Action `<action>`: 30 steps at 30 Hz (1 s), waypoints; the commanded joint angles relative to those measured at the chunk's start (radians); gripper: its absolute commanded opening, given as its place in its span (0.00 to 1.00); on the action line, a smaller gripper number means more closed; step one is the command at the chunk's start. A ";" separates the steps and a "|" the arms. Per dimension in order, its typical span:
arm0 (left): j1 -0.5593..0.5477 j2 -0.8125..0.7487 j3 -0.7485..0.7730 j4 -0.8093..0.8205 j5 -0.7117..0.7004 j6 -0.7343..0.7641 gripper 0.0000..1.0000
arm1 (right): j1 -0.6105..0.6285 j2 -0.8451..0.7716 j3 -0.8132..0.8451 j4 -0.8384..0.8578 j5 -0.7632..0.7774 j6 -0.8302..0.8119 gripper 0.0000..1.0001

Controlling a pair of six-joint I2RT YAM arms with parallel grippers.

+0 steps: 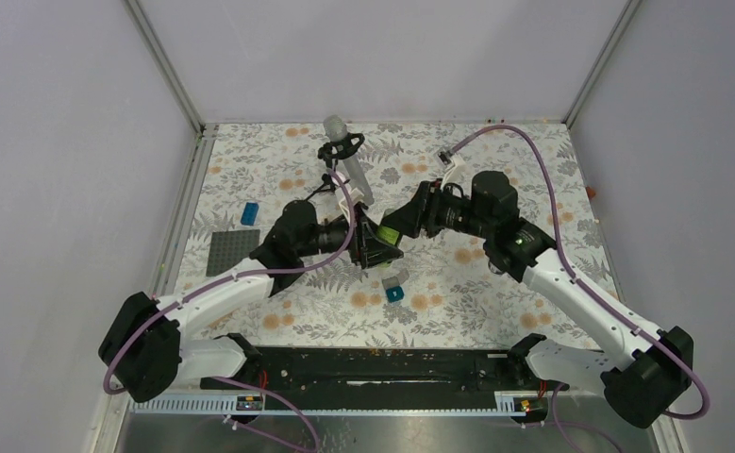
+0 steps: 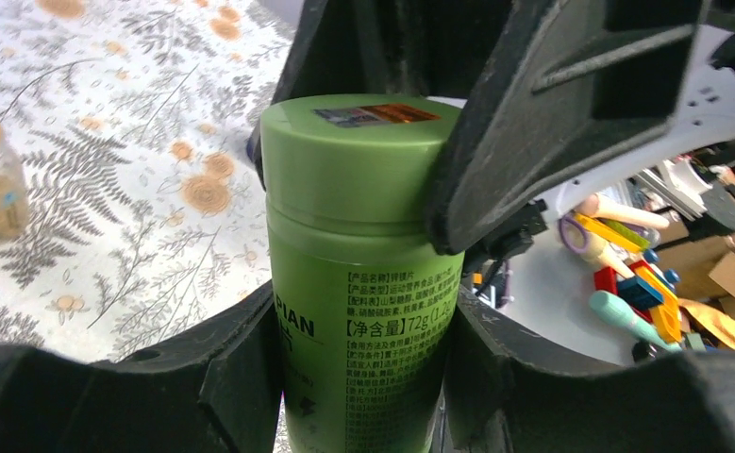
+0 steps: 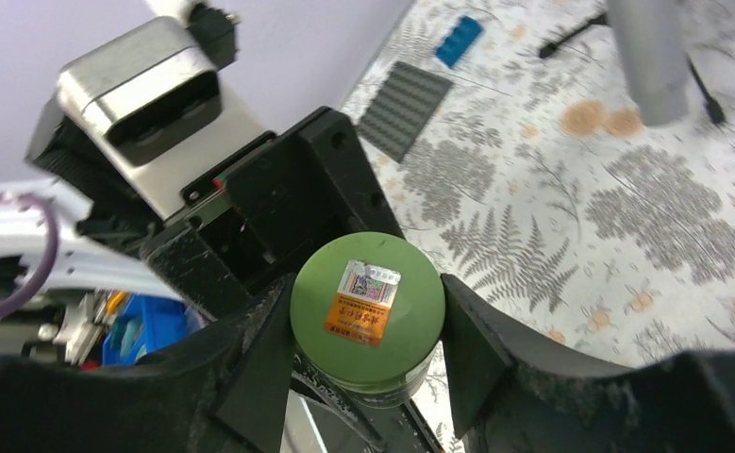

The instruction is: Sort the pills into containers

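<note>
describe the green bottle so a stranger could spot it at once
Find the middle of the floral table, where both arms meet. There the left gripper clamps the body of the green bottle and the right gripper its cap. The only green container, it has an orange sticker on top.

The green pill bottle (image 2: 363,311) bore black print reading "PIAN" and "净含量 72g" among smaller Chinese lines too fine to read, while the orange-and-white sticker (image 3: 363,302) on its lid (image 3: 415,326) carried a code and illegible characters.
</note>
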 commanded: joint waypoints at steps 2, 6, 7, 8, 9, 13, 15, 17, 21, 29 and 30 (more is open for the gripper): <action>0.039 -0.056 0.017 0.177 0.209 -0.055 0.00 | -0.022 -0.008 0.011 0.246 -0.489 -0.096 0.00; 0.041 -0.077 0.016 0.197 0.285 -0.050 0.00 | -0.026 0.016 0.036 0.275 -0.613 -0.107 0.00; 0.041 -0.087 0.018 0.172 0.251 -0.030 0.00 | -0.027 0.020 0.042 0.260 -0.575 -0.103 0.00; 0.041 -0.094 0.019 0.144 0.224 -0.009 0.00 | -0.026 0.023 0.047 0.231 -0.505 -0.103 0.15; 0.041 -0.101 0.026 0.109 0.187 0.013 0.00 | -0.026 0.026 0.056 0.194 -0.439 -0.108 0.39; 0.042 -0.116 0.054 -0.024 0.017 0.073 0.00 | -0.023 0.033 0.097 0.021 -0.131 -0.093 0.75; 0.042 -0.116 0.060 -0.050 -0.037 0.087 0.00 | -0.015 0.032 0.113 -0.051 -0.016 -0.075 0.76; 0.041 -0.113 0.057 -0.047 -0.070 0.086 0.00 | 0.020 0.046 0.151 -0.125 0.072 -0.081 0.77; 0.041 -0.104 0.057 -0.038 -0.102 0.072 0.00 | 0.057 0.087 0.205 -0.223 0.193 -0.058 0.77; 0.041 -0.109 0.048 -0.033 -0.154 0.052 0.00 | 0.063 0.126 0.238 -0.240 0.162 -0.007 0.59; 0.042 -0.109 0.046 -0.033 -0.155 0.050 0.00 | 0.063 0.133 0.244 -0.242 0.135 -0.007 0.51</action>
